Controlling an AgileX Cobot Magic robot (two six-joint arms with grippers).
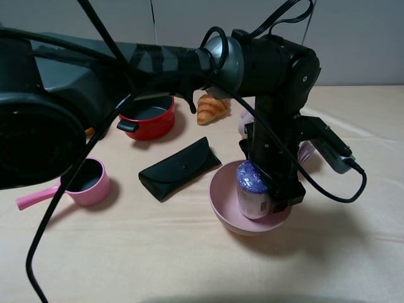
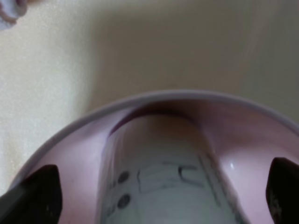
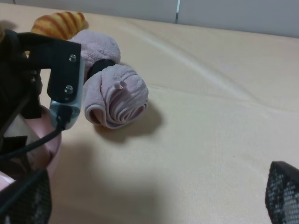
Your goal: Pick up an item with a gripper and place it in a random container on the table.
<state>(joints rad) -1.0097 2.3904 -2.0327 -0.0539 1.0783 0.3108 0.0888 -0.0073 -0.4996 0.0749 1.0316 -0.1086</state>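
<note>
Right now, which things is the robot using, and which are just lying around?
For the job: cylinder, bowl, left gripper.
Just lying about: red pot, saucepan, black case, croissant, towel roll.

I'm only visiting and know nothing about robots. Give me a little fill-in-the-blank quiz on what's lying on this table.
1. The cylinder with the purple top sits in the ____ bowl.
2. The black-handled pot is coloured ____.
3. The golden pastry is a ____.
Missing words: pink; red; croissant.
</note>
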